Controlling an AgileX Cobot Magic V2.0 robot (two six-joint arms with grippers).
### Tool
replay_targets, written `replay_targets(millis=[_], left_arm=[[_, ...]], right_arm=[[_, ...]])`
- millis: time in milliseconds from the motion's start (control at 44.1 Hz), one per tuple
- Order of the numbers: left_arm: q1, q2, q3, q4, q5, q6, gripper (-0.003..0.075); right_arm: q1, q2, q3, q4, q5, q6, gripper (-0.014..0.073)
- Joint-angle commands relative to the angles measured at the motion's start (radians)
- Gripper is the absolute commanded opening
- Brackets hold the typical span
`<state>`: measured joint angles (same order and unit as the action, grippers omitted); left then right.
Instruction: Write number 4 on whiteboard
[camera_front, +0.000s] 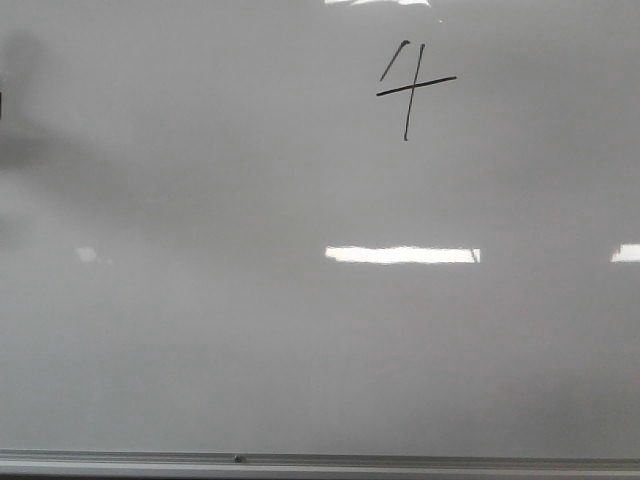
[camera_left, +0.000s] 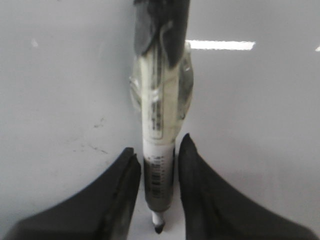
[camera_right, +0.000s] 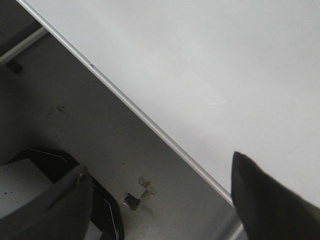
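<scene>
The number 4 (camera_front: 410, 88) is seen only in the front view, drawn in thin black strokes high on the whiteboard (camera_front: 300, 330), right of centre. A grey rail (camera_front: 320, 463) is shown along the board's lower edge, and bright light reflections (camera_front: 402, 255) are spread across its middle. No arm is shown in that view; only a dark blurred shadow is noted at the left edge.

The marker (camera_left: 160, 145) is seen only in the left wrist view. It is between the fingers of the left gripper (camera_left: 159, 175), which are slightly apart from its barrel on both sides. Its dark tip is pointed toward the camera's lower edge, off the board. Clear tape or plastic is wrapped around the barrel's middle; the label print is too blurred to be read. Faint smudges are seen on the board surface behind it.

In the right wrist view the right gripper (camera_right: 160, 200) is shown with fingers spread wide and nothing between them. The board's edge rail (camera_right: 150, 122) is crossed diagonally, with a dark floor (camera_right: 80, 125) beside it. A dark object with a pale top (camera_right: 30, 185) is cut off at the corner and cannot be identified. Small debris (camera_right: 140, 192) is seen on the floor.

No containers are visible.
</scene>
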<state>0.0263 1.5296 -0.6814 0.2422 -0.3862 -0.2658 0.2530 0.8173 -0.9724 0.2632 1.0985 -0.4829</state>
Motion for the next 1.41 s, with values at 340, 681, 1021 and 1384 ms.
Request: replay_targets(millis=[340,681,1021,1384], left_arm=[[-0.059,-0.198,-0.236,0.029,0.605,0.0,0.0358],[-0.278,-0.419,-0.349,-0.033,1.103,0.133,0.0358],[-0.362,-0.71,-0.303,-0.282,1.227,0.319,0.0358],[-0.338,-0.836,-0.182,-0.301,1.214,0.317,0.0349]], right_arm=[[-0.006,-0.003,-0.032,-0.01,-0.107,0.195,0.0591],[-0.006,-0.08,-0.029,-0.143,-0.107,0.422,0.0591],[-0.006,-0.302,0.08,-0.149,-0.111,0.43,0.0591],[-0.006,-0.376,0.119,-0.181,-0.111,0.43,0.0422]])
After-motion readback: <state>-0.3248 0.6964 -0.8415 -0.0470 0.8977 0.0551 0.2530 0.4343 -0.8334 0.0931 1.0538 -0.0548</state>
